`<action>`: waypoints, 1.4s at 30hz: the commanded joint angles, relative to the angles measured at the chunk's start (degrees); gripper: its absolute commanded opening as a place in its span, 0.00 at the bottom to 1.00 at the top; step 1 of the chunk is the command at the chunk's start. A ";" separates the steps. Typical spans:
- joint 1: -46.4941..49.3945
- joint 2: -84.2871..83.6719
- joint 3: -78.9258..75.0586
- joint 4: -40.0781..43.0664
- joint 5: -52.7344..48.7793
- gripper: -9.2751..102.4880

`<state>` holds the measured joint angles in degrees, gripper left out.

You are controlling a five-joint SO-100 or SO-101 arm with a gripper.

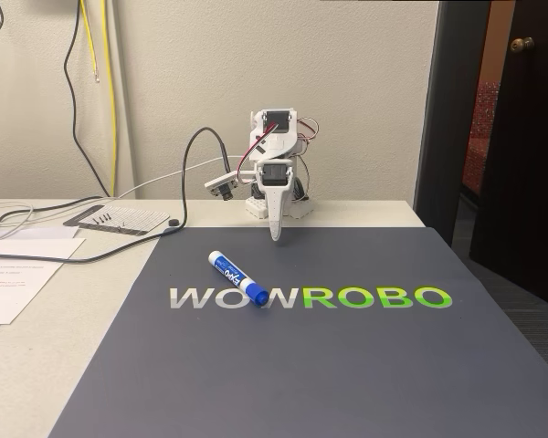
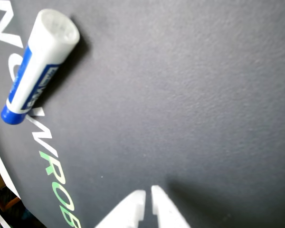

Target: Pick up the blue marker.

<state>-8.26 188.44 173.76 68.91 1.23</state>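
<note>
I'm at the approach step; my claw (image 1: 276, 235) hangs tip-down over the dark mat (image 1: 347, 365) on the table (image 1: 36, 365), fingers pressed nearly together and pinching nothing; the blue marker (image 1: 237, 277) lies flat on the mat's lettering (cap end nearer the fixed camera), well apart from the claw; next I'd need to spread the fingers and reach toward it.

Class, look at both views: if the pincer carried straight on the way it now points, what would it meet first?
The pincer points down at the dark grey mat, so it would likely meet bare mat first. The blue marker lies off to one side, apart from that line, though depth is uncertain.
</note>
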 commanded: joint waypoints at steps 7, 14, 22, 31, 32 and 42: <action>0.44 3.43 -2.46 0.35 0.00 0.08; 0.44 3.43 -2.46 0.35 0.00 0.08; 0.44 3.43 -2.46 0.35 0.00 0.08; 0.79 3.43 -2.46 0.35 0.26 0.08; 0.88 3.43 -2.46 0.35 0.44 0.08; 1.32 3.43 -2.46 0.26 0.53 0.08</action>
<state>-7.47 188.44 173.76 68.91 1.58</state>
